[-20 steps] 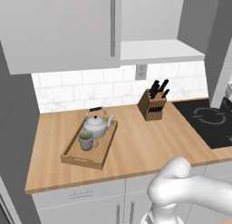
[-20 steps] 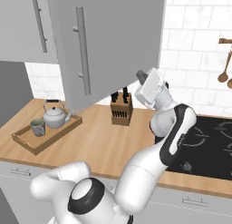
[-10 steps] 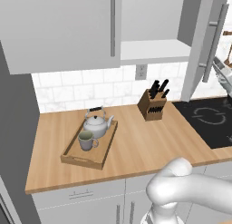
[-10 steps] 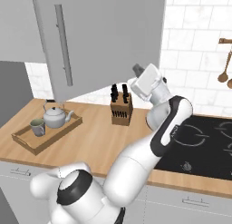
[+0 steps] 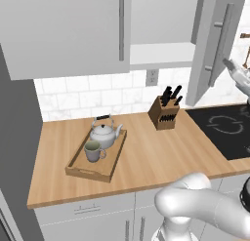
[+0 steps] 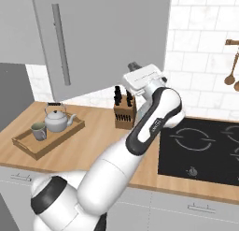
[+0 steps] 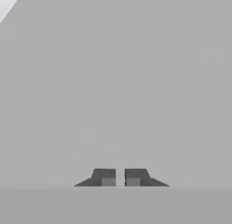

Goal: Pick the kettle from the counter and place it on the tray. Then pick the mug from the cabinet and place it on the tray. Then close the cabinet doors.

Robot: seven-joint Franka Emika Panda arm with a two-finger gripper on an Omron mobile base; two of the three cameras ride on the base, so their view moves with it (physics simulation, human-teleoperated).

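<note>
Kettle (image 5: 103, 134) and mug (image 5: 92, 151) sitting on the tray (image 5: 112, 163) at 9 o'clock, the nearly closed, empty gripper (image 7: 116, 177) pressing the right cabinet door (image 5: 215, 40) at 2 o'clock, likely swinging it shut.

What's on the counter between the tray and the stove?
A knife block stands between the tray and the stove on the counter, clear in both base views.

On your counter (image 5: 161, 152): tray (image 5: 113, 162) at left, kettle (image 5: 104, 133) on its rear half, mug (image 5: 93, 151) in front of it. Knife block (image 5: 164, 114) right of tray, cooktop (image 5: 225, 130) further right. Cabinet (image 5: 161, 52) above, right door (image 5: 217, 40) ajar.
</note>
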